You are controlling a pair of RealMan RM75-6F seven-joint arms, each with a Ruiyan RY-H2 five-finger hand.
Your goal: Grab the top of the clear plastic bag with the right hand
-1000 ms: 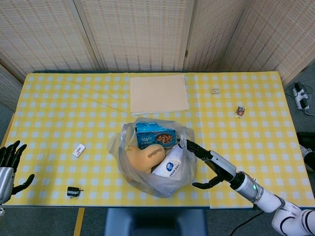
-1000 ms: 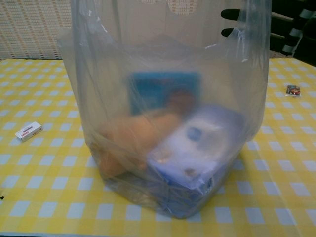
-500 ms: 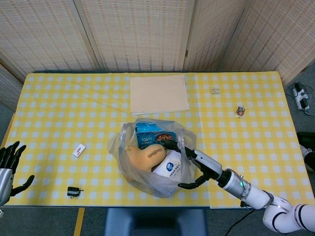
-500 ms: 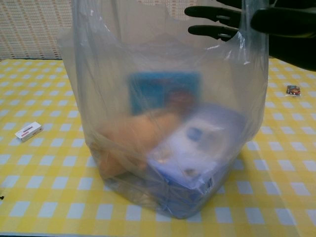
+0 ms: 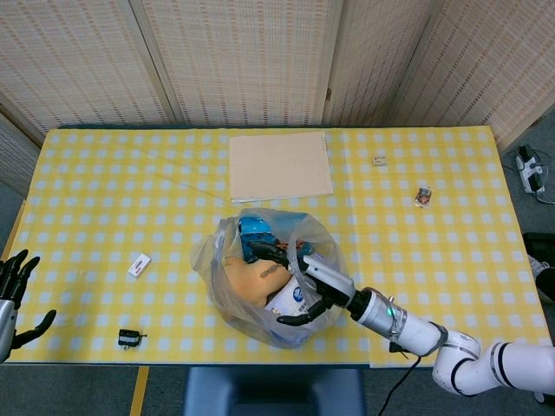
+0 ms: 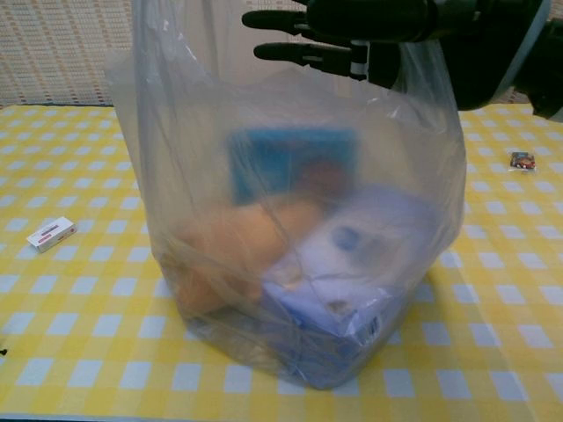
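Hovering over the mouth of the bag point(image 6: 290, 220), the right hand point(image 5: 299, 282) has its fingers spread and holds nothing; the grab is not yet done.

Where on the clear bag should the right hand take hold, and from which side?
Probably the upright top edge of the bag, on its right side, approached level from the right. The right hand is over the mouth there, fingers spread; the contents lie low.
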